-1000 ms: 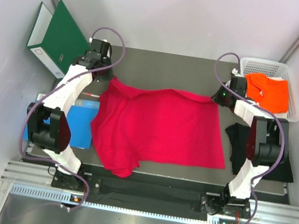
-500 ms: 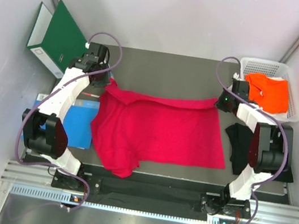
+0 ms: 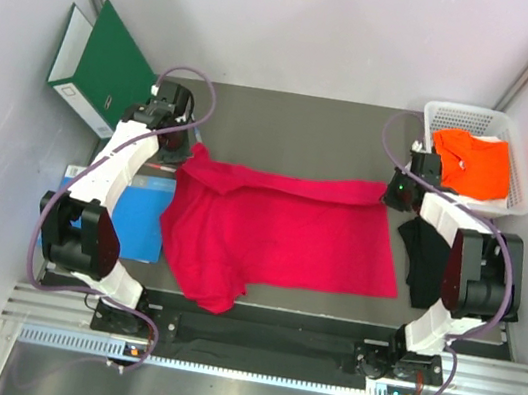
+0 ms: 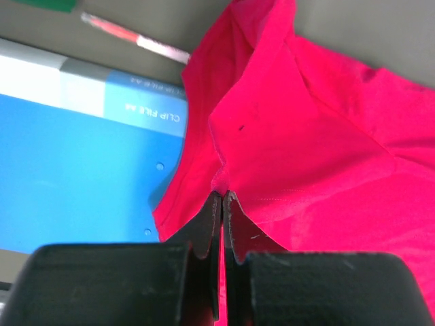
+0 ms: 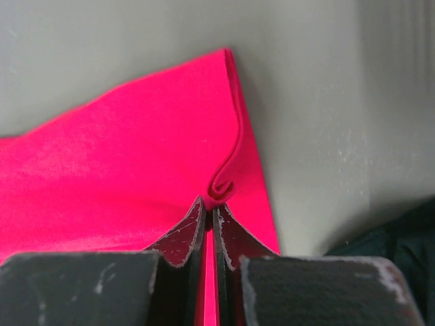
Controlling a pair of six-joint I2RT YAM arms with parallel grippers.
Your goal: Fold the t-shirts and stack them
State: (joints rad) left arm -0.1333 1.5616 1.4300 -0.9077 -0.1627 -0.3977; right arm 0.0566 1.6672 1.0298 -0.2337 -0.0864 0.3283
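Observation:
The crimson red t-shirt [image 3: 284, 231] lies spread over the middle of the table, its far edge lifted and folding toward the front. My left gripper [image 3: 187, 149] is shut on its far left corner; the wrist view shows red cloth [image 4: 306, 136] pinched between the closed jaws of that gripper [image 4: 222, 197]. My right gripper [image 3: 394, 191] is shut on the far right corner, a curl of red hem [image 5: 224, 183] at its tips [image 5: 209, 202]. The black t-shirt [image 3: 421, 259] lies crumpled to the right of the red one. The orange t-shirt [image 3: 472, 164] sits in a white basket [image 3: 475, 116].
A blue file folder [image 3: 146, 208] lies at the left, partly under the red shirt, also seen in the left wrist view [image 4: 75, 170]. A red-and-white pen [image 4: 136, 39] lies beyond it. A green binder [image 3: 104, 64] leans against the left wall.
Both grippers have drawn the red shirt's far edge toward the front, so the cloth is shorter front to back. The right gripper has also shifted slightly right.

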